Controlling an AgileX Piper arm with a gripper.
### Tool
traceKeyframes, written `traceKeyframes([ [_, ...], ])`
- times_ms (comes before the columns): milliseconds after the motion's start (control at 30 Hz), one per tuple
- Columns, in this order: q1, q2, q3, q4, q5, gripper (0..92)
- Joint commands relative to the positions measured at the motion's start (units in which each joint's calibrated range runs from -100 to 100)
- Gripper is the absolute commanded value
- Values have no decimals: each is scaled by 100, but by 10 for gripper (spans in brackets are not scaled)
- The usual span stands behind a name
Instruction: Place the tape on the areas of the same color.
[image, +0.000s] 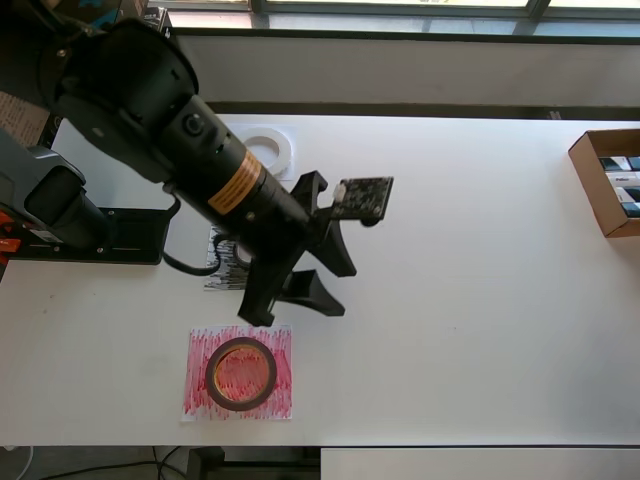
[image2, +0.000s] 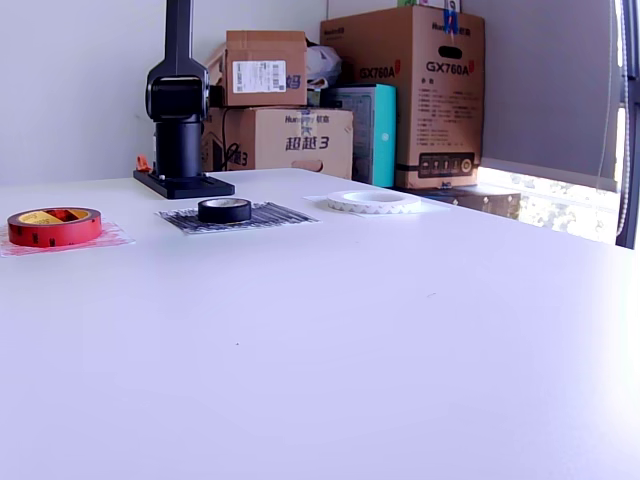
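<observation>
The maroon-brown tape roll (image: 241, 373) (image2: 54, 226) lies on the red scribbled sheet (image: 200, 345) (image2: 112, 238). In the exterior view the small black roll (image2: 224, 209) sits on the black scribbled sheet (image2: 275, 214). From overhead that sheet (image: 222, 268) is mostly covered by the arm and the black roll is partly hidden. The white tape ring (image: 269, 149) (image2: 373, 201) rests on a white sheet (image2: 316, 200) that barely stands out from the table. My gripper (image: 305, 295) hangs open and empty above the table, just right of the black sheet in the overhead view. It is out of the exterior view.
The arm's base (image: 90, 240) (image2: 182, 182) stands at the table's left edge in the overhead view. An open cardboard box (image: 600, 185) sits at the overhead view's right edge. Stacked cartons (image2: 400, 95) stand behind the table.
</observation>
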Motion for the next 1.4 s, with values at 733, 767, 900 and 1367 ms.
traceKeyframes([
  [733,3045,-1153,948,-710,-264,97],
  [767,3029,-1331,1111,-829,-346,58],
  [900,2918,-2191,1747,-1185,-690,2],
  [1367,2934,-6017,4828,-2517,-1541,2],
])
